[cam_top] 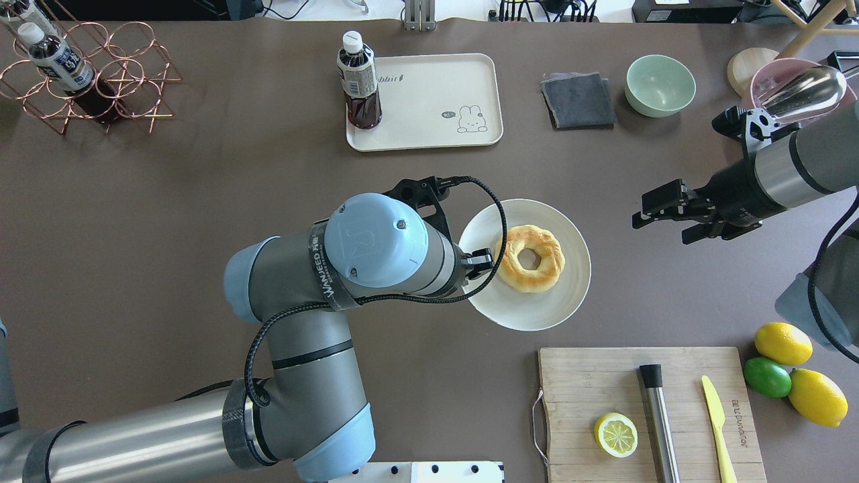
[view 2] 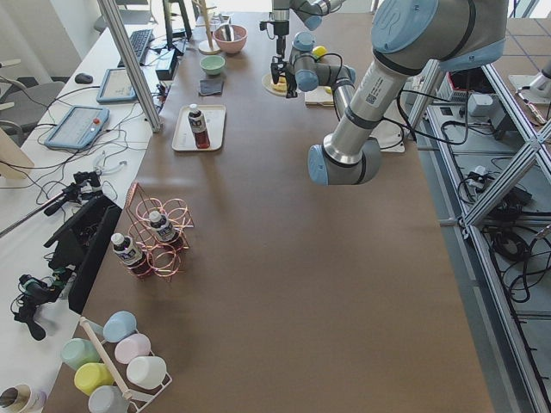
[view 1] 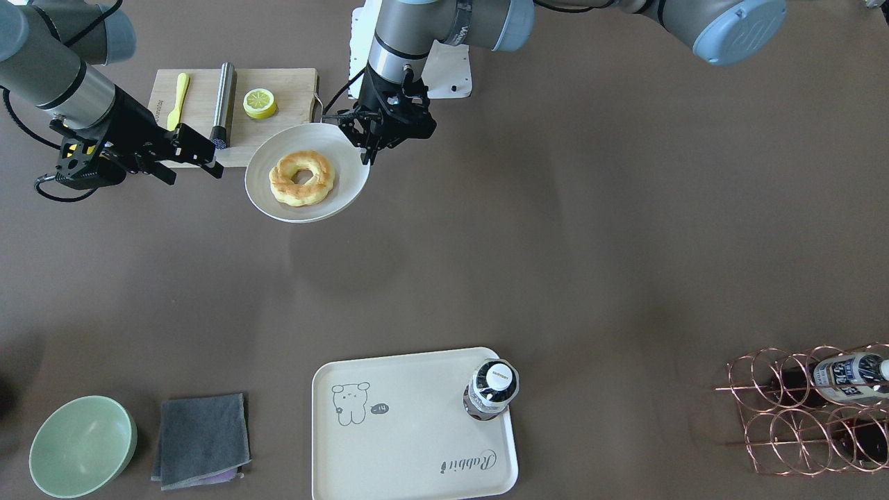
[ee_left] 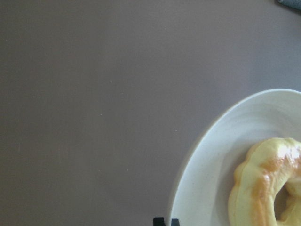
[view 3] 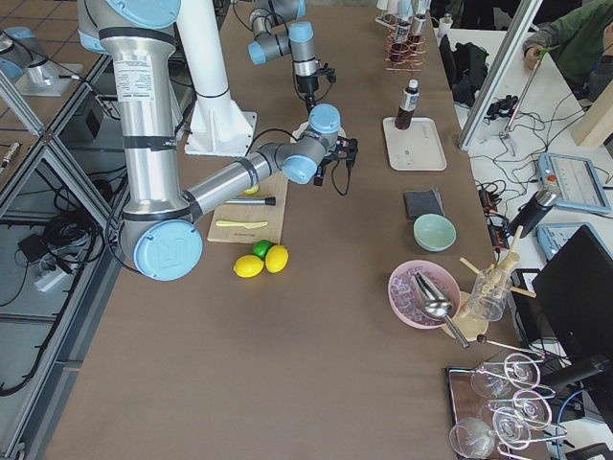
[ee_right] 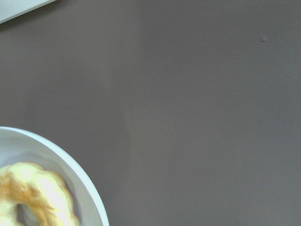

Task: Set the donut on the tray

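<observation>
- The donut (cam_top: pixel 513 268) lies flat in the middle of the white plate (cam_top: pixel 537 312), not on the tray (cam_top: pixel 429 100). In the overhead view the tray sits well apart from the plate, at about 11 o'clock from it, on the far side of the table.
- The left gripper (cam_top: pixel 480 258) meets the plate at its 9 o'clock rim. Its fingers look pinched together on that edge. The plate's detached shadow in the front-facing view suggests it hangs clear of the table.
- The right gripper (cam_top: pixel 661 221) hovers at the plate's 3 o'clock, near but not touching, with its jaws apart and nothing between them.
- My reading of the step: the plate with the donut is being handed over to the right gripper, which has not yet gripped it.
- The next move likely calls for the right gripper to come in to the plate's rim and close on it there, while the donut stays on the plate.
- On the tray, a bottle (cam_top: pixel 359 80) stands at the 9 o'clock end, so the bare middle or the 3 o'clock end near the drawing is the safer spot.
</observation>
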`<state>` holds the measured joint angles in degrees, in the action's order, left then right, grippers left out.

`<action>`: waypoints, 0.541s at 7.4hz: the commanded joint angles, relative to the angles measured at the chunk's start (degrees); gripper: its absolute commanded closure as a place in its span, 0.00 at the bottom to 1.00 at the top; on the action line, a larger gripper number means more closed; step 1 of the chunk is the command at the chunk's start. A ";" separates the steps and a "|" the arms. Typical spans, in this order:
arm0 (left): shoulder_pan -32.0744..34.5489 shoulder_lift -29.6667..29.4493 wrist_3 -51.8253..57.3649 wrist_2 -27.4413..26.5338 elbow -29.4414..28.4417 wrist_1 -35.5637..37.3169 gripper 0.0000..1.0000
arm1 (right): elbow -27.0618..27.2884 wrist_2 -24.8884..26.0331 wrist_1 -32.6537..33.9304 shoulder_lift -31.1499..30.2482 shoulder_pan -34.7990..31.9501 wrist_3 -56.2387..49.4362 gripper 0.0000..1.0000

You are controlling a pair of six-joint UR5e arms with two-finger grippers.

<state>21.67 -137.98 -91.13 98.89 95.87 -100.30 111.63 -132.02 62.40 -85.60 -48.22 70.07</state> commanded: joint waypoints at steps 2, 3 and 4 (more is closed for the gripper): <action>-0.05 0.08 0.07 -0.89 -0.07 0.01 1.00 | 2.09 6.24 -0.09 0.34 6.47 5.95 0.00; -0.48 0.08 0.07 -1.24 -0.07 0.01 1.00 | 2.27 7.64 -0.09 0.43 7.69 7.44 0.02; -0.49 0.08 0.07 -1.25 -0.07 0.01 1.00 | 2.53 10.35 0.00 0.69 9.36 9.02 0.03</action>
<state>21.37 -137.93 -91.06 97.89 95.80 -100.29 113.65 -125.22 62.33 -85.20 -41.36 76.48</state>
